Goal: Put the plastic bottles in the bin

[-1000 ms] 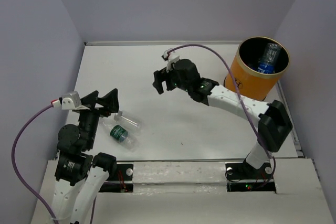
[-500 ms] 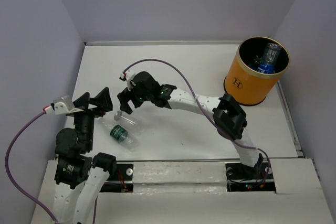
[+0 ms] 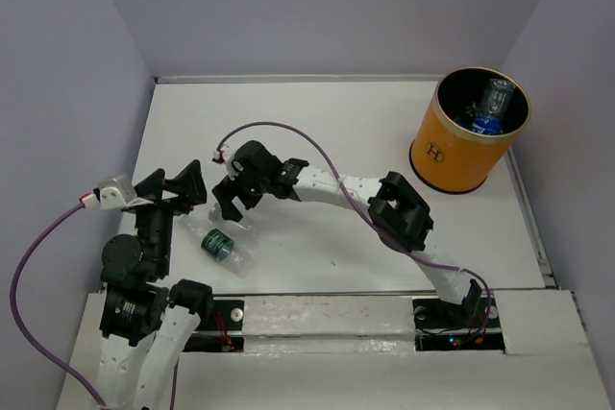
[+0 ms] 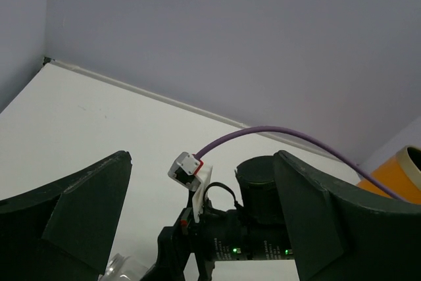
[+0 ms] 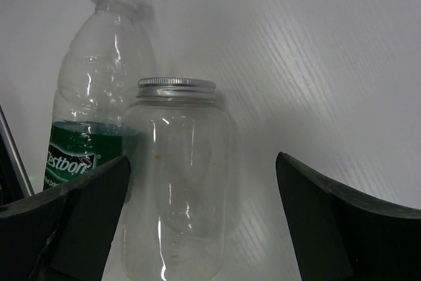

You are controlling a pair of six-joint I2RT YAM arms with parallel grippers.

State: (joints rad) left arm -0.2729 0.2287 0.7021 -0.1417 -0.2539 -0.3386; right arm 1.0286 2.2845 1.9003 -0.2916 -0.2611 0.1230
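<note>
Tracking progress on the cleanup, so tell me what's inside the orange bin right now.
Inside the orange bin, one clear bottle with a blue label leans toward the far wall. The bin's floor and anything lying under the bottle cannot be seen, because the near wall and the black interior cover them.

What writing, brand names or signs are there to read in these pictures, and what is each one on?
"H", in a small round badge, on the side of the orange bin.
"estbon", part of a word in white letters on the green label of the plastic bottle; the rest of the word and the small line beneath cannot be read.
Blue label on the bottle in the bin: too small to read.
The clear jar shows no writing.
</note>
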